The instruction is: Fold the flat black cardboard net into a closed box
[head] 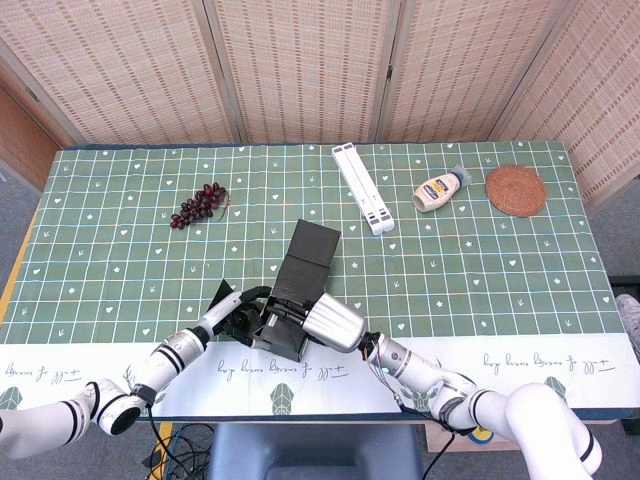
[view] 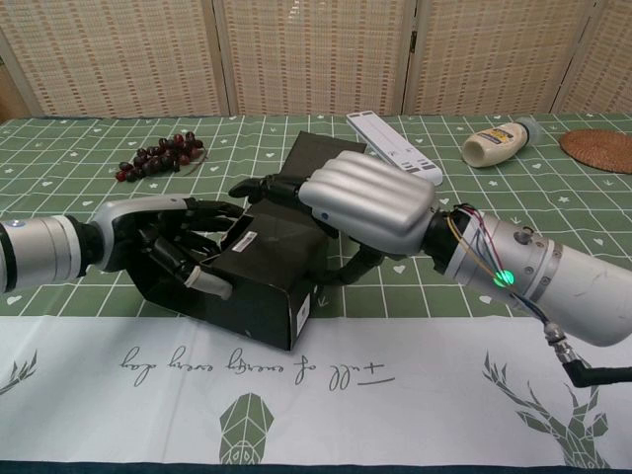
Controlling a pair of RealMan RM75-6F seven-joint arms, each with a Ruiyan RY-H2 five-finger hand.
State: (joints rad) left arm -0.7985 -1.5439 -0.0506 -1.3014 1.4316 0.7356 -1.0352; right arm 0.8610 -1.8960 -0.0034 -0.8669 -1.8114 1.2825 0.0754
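The black cardboard box (head: 296, 296) (view: 259, 288), partly folded, sits low near the table's front edge. Its lid flap (head: 314, 247) (view: 318, 155) still stands out behind it, towards the far side. My left hand (head: 240, 318) (view: 170, 243) grips the box's left end, with fingers curled over the top edge and the thumb on the front face. My right hand (head: 330, 322) (view: 363, 201) lies palm down over the top of the box, fingers reaching left across it and the thumb pressed against the right side.
A bunch of dark grapes (head: 198, 205) (view: 158, 156) lies at the back left. A long white bar (head: 362, 188) (view: 393, 148), a mayonnaise bottle (head: 440, 189) (view: 499, 142) and a woven coaster (head: 516, 190) (view: 597, 150) lie at the back right.
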